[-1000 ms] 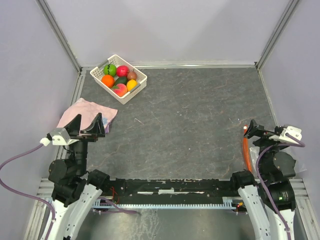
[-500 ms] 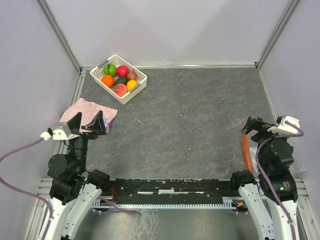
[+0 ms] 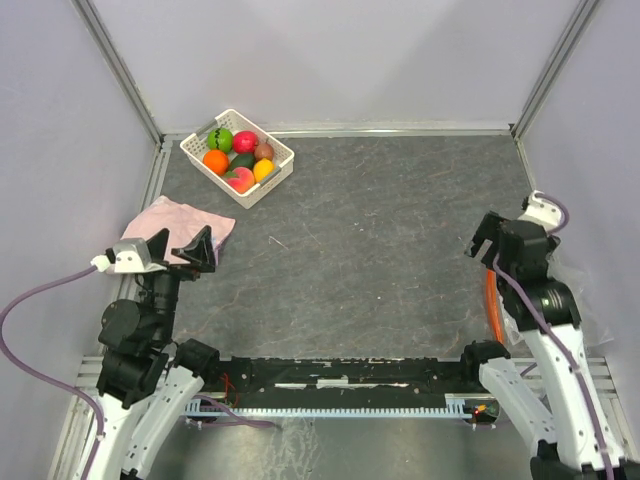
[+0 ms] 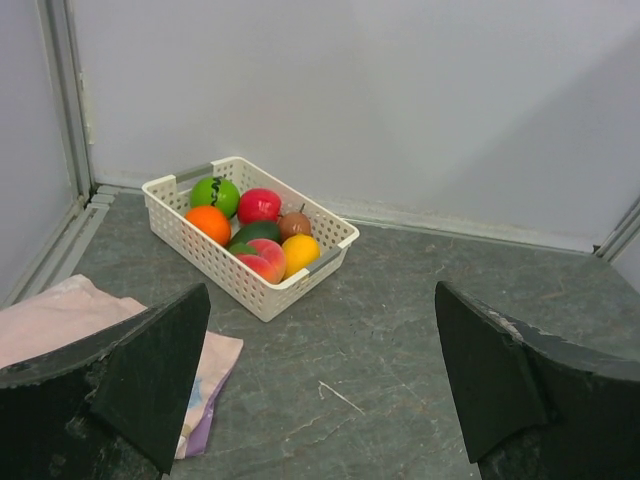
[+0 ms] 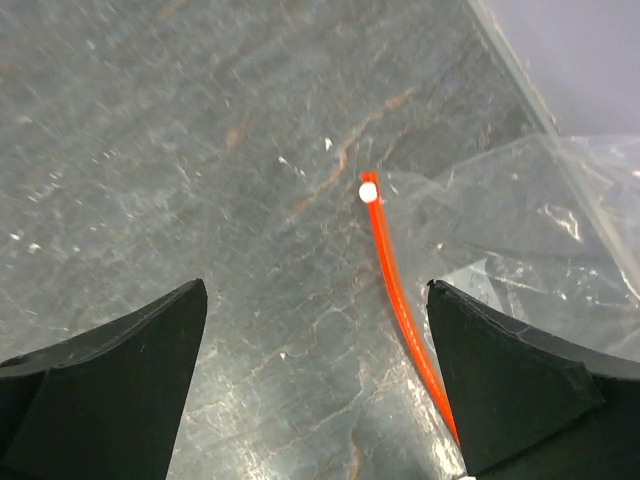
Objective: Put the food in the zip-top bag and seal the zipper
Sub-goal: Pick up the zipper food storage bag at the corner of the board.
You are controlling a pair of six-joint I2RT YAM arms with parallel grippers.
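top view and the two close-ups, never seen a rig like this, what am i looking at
Two robot arms are bolted at the near edge of a dark grey table. The wide picture looks down from above and behind them. The other two come from wrist cameras, so the black wedges are each arm's own fingers. The left gripper faces a white perforated plastic basket of small round toy fruits and vegetables, a pink cloth nearer it. The right gripper looks down on a clear plastic bag with a thin orange-red zipper strip. Both are open, holding nothing.
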